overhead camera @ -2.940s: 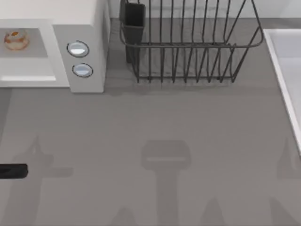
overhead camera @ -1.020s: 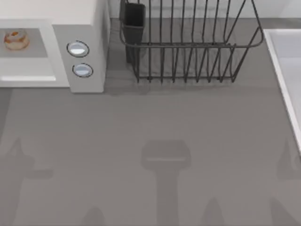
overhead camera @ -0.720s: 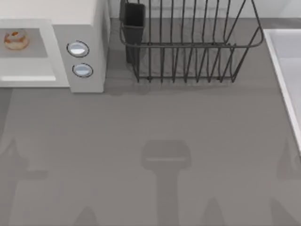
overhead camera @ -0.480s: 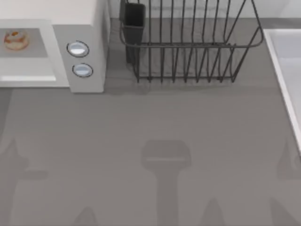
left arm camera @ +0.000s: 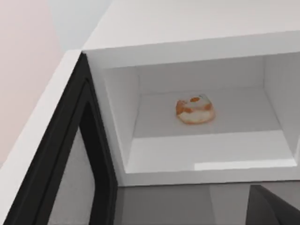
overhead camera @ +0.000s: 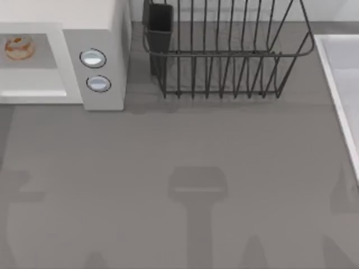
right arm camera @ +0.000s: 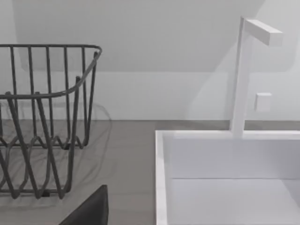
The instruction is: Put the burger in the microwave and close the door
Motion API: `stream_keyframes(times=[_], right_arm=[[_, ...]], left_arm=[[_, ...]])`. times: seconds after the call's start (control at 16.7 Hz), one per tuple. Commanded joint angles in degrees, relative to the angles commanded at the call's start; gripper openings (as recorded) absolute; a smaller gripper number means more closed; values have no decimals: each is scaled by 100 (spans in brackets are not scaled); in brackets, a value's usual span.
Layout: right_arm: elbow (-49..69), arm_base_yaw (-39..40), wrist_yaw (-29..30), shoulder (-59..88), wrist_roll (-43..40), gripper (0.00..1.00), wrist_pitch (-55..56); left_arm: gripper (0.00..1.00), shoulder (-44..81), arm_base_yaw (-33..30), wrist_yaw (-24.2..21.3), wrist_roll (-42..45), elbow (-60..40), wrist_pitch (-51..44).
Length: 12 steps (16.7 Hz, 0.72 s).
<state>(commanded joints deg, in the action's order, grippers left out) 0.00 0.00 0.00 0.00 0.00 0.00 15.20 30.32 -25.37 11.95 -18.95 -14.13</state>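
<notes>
Surface: grey matte table [overhead camera: 213, 145], with arm shadows across its near part.
Sink: white rectangular basin [right arm camera: 220, 159] with a white angular tap [right arm camera: 243, 70] at the table's right edge, well apart from the work.
Microwave: large white boxy appliance with a grey inner cavity [overhead camera: 104, 33] at the table's far left, two round silver-blue knobs [overhead camera: 92, 58] on its panel; cavity open to the front.
Rack: black wire dish rack [overhead camera: 224, 56] just to the right of the microwave, holding a dark square cup [overhead camera: 160, 19].
Door: flat panel with a dark inner frame and white outer edge [left arm camera: 61, 154], swung wide open beside the cavity mouth, seen from the left wrist view.
Burger: small round cream bun with orange spots [left arm camera: 194, 110], resting on the cavity floor towards the back, clear of the walls.
Progress: judged half done; burger is placed, door not yet closed.
Left gripper: one dark tip at the edge of the left wrist view, facing the cavity; opening and hold cannot be told.
Right gripper: one dark tip near the rack and sink in the right wrist view; parked by judgement; opening cannot be told.
Risk one: a push near the hinge would turn the door little and could shift the microwave.
Risk two: contact on the door's edge could slip off.
Risk three: a hard swing could rebound and leave the door ajar.
</notes>
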Motion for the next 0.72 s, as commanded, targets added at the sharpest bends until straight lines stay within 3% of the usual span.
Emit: stream_keyframes(times=[0.72], right_arm=[[0,0,0,0,0,100,0]], left_arm=[[0,6526,2149,-994,2849,-4249,-2038]])
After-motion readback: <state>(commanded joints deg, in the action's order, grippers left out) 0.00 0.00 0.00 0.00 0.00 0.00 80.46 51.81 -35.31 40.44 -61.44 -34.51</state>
